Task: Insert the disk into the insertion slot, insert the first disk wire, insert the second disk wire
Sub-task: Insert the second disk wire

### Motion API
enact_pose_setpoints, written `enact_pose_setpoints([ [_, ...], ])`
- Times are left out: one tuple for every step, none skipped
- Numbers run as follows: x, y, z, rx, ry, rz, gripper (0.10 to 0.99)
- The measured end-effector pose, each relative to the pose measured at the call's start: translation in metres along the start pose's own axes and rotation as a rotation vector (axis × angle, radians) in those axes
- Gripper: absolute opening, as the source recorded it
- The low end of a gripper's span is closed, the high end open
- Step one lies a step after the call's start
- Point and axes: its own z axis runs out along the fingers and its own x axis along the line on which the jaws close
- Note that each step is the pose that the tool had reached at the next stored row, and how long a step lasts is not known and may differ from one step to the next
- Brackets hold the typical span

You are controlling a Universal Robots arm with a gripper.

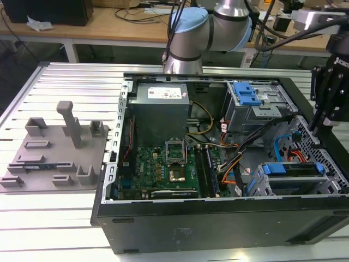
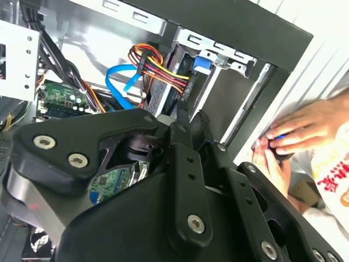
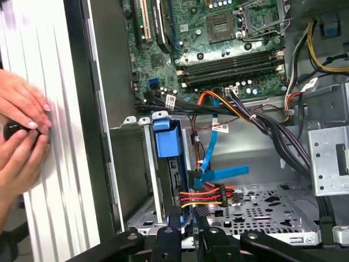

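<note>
The disk (image 1: 297,183) lies in its blue caddy (image 1: 289,168) inside the insertion slot (image 1: 256,177) at the case's front corner, on the exterior view's right. In the first wrist view the caddy tab (image 3: 166,139) sticks up from the slot rail (image 3: 151,174). A red, yellow and orange wire bundle (image 3: 204,197) ends at the disk's edge, and a flat blue wire's plug stands free, away from it. My gripper (image 1: 315,125) hangs above that corner of the case. Its fingers (image 3: 200,221) stand close together with nothing between them, a short way off the wire plug (image 2: 163,76).
A person's hands (image 3: 19,131) rest on the ribbed table beside the case wall, holding a small dark object. The motherboard (image 1: 163,164), power supply (image 1: 161,101) and a taller cage with a blue latch (image 1: 248,101) crowd the case. A grey fixture plate (image 1: 54,153) lies on the exterior view's left.
</note>
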Motion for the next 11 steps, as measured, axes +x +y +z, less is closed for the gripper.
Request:
enact_pose_setpoints([
  [-0.0028, 0.0014, -0.0006, 0.001, 0.0099, 0.000, 0.235],
  [-0.0056, 0.0031, -0.0011, 0.003, 0.0229, 0.000, 0.235],
  [-0.0076, 0.0049, -0.0011, 0.005, 0.0327, 0.000, 0.235],
  [-0.0093, 0.0092, -0.0002, 0.005, 0.0392, 0.000, 0.235],
  [-0.0103, 0.0130, 0.0012, 0.006, 0.0424, 0.000, 0.235],
  [-0.0111, 0.0159, 0.0024, 0.006, 0.0450, 0.000, 0.235],
  [-0.0118, 0.0187, 0.0036, 0.007, 0.0481, 0.000, 0.235],
  [-0.0141, 0.0234, 0.0058, 0.008, 0.0546, 0.000, 0.235],
  [-0.0170, 0.0248, 0.0054, 0.008, 0.0581, 0.000, 0.235],
  [-0.0187, 0.0250, 0.0050, 0.008, 0.0612, 0.000, 0.235],
  [-0.0210, 0.0255, 0.0043, 0.009, 0.0671, -0.001, 0.235],
])
